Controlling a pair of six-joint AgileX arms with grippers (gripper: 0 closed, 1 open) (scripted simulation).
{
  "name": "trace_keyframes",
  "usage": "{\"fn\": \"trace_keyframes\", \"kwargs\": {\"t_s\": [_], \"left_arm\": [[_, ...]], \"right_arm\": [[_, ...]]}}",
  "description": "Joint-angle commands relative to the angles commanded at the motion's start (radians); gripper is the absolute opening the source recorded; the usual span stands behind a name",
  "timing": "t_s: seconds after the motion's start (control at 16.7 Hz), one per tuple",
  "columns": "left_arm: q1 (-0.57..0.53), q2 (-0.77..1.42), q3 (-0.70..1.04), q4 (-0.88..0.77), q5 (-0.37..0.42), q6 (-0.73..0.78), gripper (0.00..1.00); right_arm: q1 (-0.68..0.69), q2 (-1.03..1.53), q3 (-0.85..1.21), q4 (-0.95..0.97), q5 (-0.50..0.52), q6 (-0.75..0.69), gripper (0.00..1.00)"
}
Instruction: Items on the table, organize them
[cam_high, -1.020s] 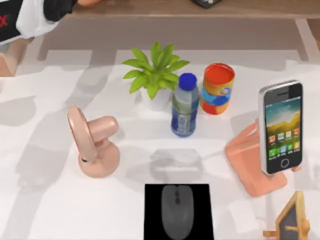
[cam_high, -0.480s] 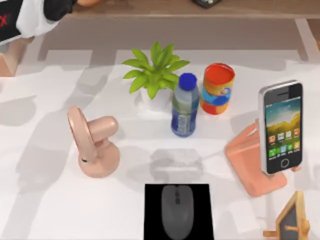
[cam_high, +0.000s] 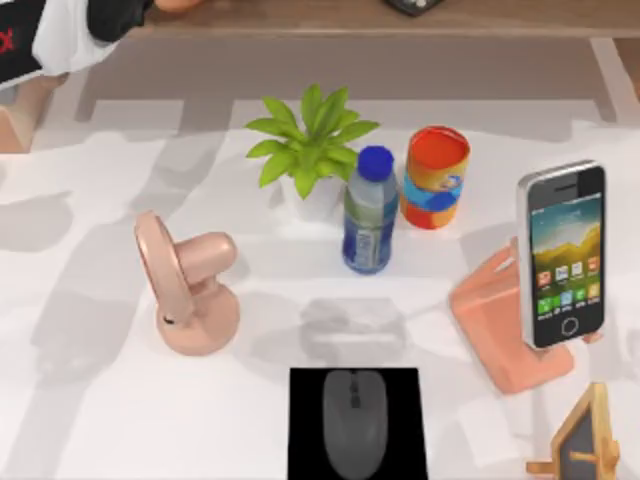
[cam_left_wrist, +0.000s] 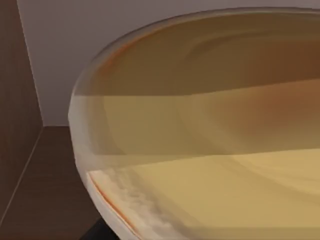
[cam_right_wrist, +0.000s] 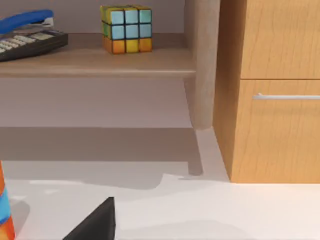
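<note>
My left arm (cam_high: 60, 35) reaches over the tabletop's far left corner toward the shelf (cam_high: 400, 20); its wrist camera looks straight into a pale, tan-lined bowl (cam_left_wrist: 200, 125), and I cannot tell its grip. On the table (cam_high: 100, 420), the mouse (cam_high: 354, 422) sits on a black pad (cam_high: 305, 430) at the near edge, the smartphone (cam_high: 562, 255) leans on a pink stand (cam_high: 500, 320) by the right edge, and the orange cup (cam_high: 436, 177) stands beside the blue-capped bottle (cam_high: 369, 210).
</note>
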Motion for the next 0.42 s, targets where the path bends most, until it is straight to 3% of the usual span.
{"fn": "trace_keyframes", "kwargs": {"t_s": [0.12,0.42], "left_arm": [[0.0,0.0,0.0,0.0,0.0,0.0,1.0],[0.0,0.0,0.0,0.0,0.0,0.0,1.0]], "right_arm": [[0.0,0.0,0.0,0.0,0.0,0.0,1.0],[0.0,0.0,0.0,0.0,0.0,0.0,1.0]]}}
